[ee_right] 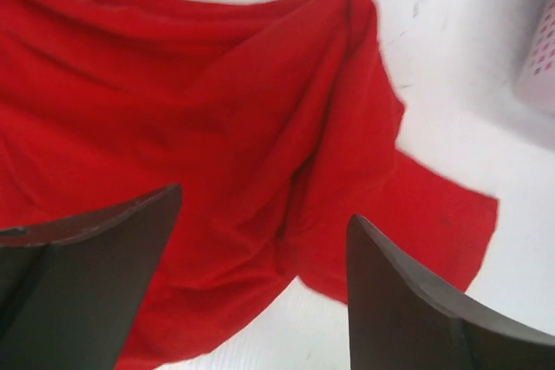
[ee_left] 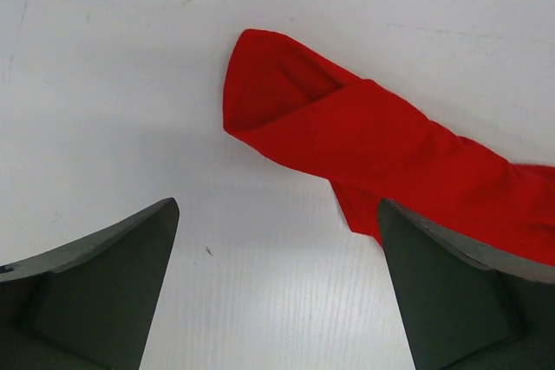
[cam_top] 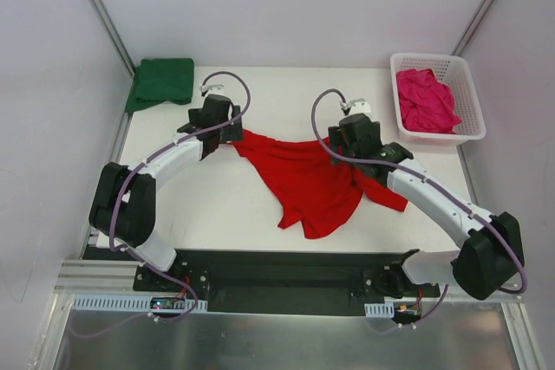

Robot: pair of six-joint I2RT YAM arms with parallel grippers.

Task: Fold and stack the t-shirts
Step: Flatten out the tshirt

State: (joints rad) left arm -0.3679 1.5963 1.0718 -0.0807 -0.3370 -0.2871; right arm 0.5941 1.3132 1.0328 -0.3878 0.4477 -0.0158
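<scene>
On table [cam_top: 217,205], red t-shirt [cam_top: 303,184] corners hidden under arms [cam_top: 173,158]; left fingers [ee_left: 95,292], right fingers [ee_right: 78,283] spread, empty

A white plastic lattice basket [cam_top: 436,138] stands at the far right corner of the white table [cam_top: 217,205].

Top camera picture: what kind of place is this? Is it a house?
Probably a robot lab booth, not a house: a left arm and right arm bolted to a white table, plain walls around it, and a red shirt laid out for folding.
</scene>
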